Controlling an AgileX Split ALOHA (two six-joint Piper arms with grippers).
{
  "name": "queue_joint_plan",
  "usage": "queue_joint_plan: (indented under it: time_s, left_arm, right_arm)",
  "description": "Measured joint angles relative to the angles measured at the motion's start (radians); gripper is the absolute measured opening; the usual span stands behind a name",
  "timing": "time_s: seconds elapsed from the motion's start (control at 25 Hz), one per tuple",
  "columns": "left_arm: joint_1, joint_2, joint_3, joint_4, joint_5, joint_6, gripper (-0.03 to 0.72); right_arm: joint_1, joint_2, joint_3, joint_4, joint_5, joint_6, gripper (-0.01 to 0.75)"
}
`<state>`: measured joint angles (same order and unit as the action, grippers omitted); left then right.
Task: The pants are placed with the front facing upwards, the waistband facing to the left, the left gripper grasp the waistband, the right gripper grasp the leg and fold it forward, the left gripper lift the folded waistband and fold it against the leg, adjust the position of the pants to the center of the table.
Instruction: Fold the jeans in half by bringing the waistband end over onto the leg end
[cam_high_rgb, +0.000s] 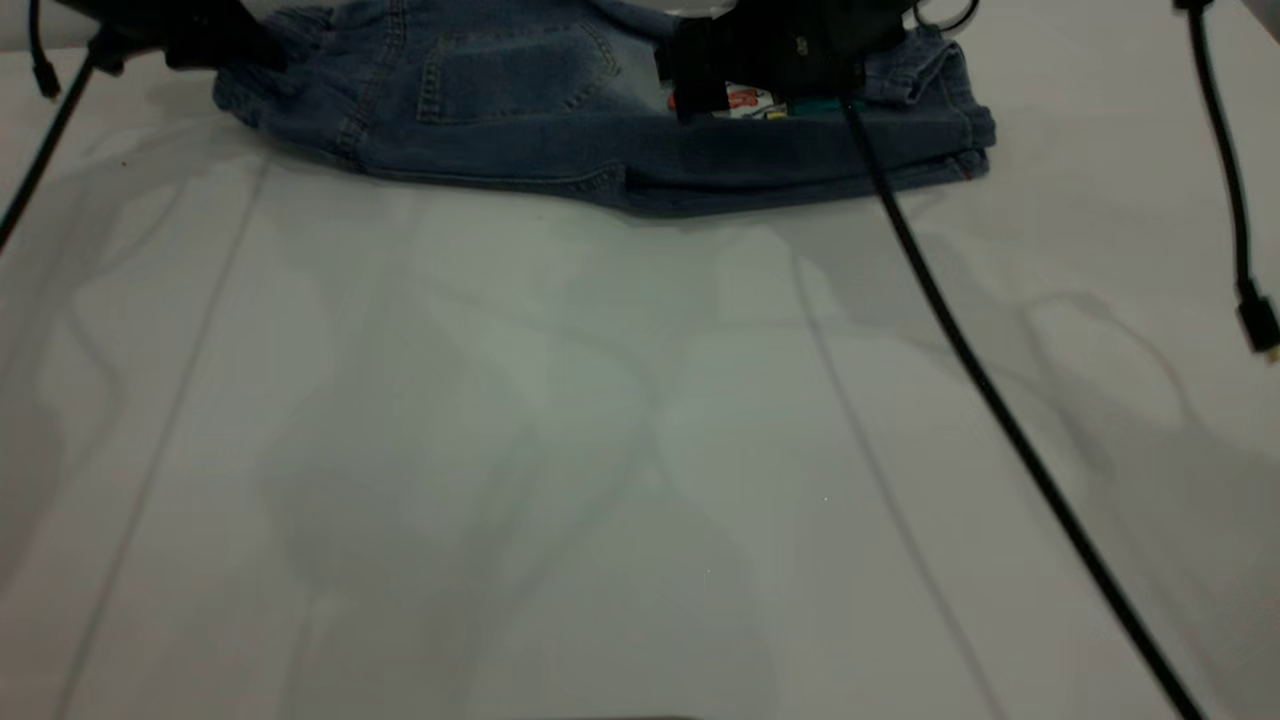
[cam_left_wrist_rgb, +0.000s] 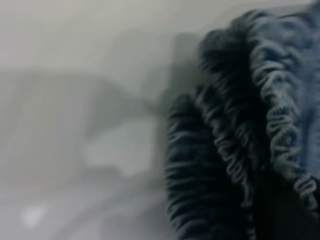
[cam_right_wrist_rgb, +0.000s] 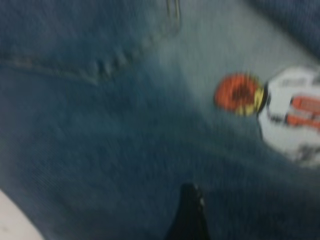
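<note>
The blue denim pants (cam_high_rgb: 560, 130) lie folded lengthwise at the far edge of the table (cam_high_rgb: 600, 450), with a back pocket facing up. A cartoon print (cam_high_rgb: 745, 100) shows on them beside the right gripper. The ruffled waistband (cam_high_rgb: 245, 100) is at their left end. My left gripper (cam_high_rgb: 215, 45) sits on that end, and in the left wrist view the gathered waistband (cam_left_wrist_rgb: 270, 115) runs into its dark jaws, which look shut on it. My right gripper (cam_high_rgb: 770, 55) hovers low over the leg, close above denim and the print (cam_right_wrist_rgb: 292, 112).
A thick black cable (cam_high_rgb: 1000, 400) trails from the right arm across the table to the near right corner. A thin cable (cam_high_rgb: 40, 160) slants down at the far left. Another cable with a plug (cam_high_rgb: 1258, 325) dangles at the right edge.
</note>
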<state>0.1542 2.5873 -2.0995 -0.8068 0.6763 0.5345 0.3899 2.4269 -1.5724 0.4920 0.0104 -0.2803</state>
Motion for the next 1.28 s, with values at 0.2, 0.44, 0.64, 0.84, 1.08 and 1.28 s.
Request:
queue_joint_plan:
  time_s: [0.2, 0.44, 0.64, 0.84, 1.08, 1.28]
  left_arm:
    - [0.000, -0.071, -0.002, 0.001, 0.075, 0.017, 0.027]
    - [0.000, -0.135, -0.010, 0.006, 0.124, 0.037, 0.027]
    - [-0.017, -0.157, -0.074, 0.019, 0.184, 0.044, 0.027]
    - [-0.070, -0.157, -0.142, 0.026, 0.246, 0.045, 0.027]
    - [-0.147, -0.157, -0.177, 0.025, 0.293, 0.043, 0.027]
    - [-0.193, -0.174, -0.177, 0.025, 0.311, 0.041, 0.027]
  right_arm:
    - [0.000, 0.041, -0.004, 0.013, -0.026, 0.000, 0.507]
    - [0.006, 0.047, -0.017, 0.048, 0.013, -0.003, 0.507]
    - [0.071, 0.040, -0.021, 0.067, 0.071, -0.007, 0.507]
    - [0.157, 0.032, -0.086, 0.072, 0.252, -0.007, 0.507]
    - [0.159, -0.018, -0.246, 0.067, 0.580, -0.005, 0.507]
    - [0.075, -0.118, -0.328, 0.013, 0.711, -0.005, 0.507]
